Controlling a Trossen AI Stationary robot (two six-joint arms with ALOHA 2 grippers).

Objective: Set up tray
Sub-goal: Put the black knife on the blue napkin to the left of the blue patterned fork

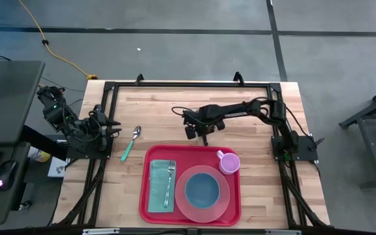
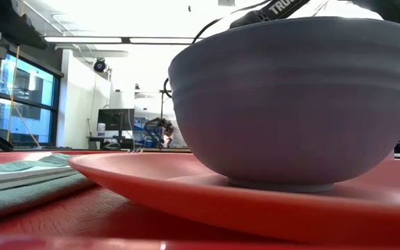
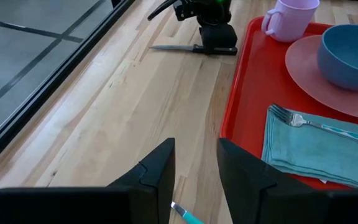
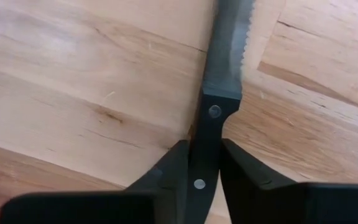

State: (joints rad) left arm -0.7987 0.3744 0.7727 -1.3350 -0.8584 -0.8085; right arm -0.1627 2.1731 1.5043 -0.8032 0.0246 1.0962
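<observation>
Toward the near edge of the desk (image 1: pixel 175 111) we find the red tray (image 1: pixel 150 209), lying flat and carrying a folded teal napkin (image 1: pixel 156 189) with a fork (image 1: pixel 169 183) on it, a pink plate (image 1: pixel 220 205) holding a blue bowl (image 1: pixel 202 188), and a small pink cup (image 1: pixel 230 162) at its far right corner. Just beyond the tray's far rim we observe the right claw (image 4: pixel 204 171) lowered over a black-handled knife (image 4: pixel 219 74), its fingers pressed against both sides of the handle. We note the left claw (image 3: pixel 196 165) parked at the desk's left side, partly open and holding nothing, with a teal-handled spoon (image 1: pixel 130 143) lying near it.
</observation>
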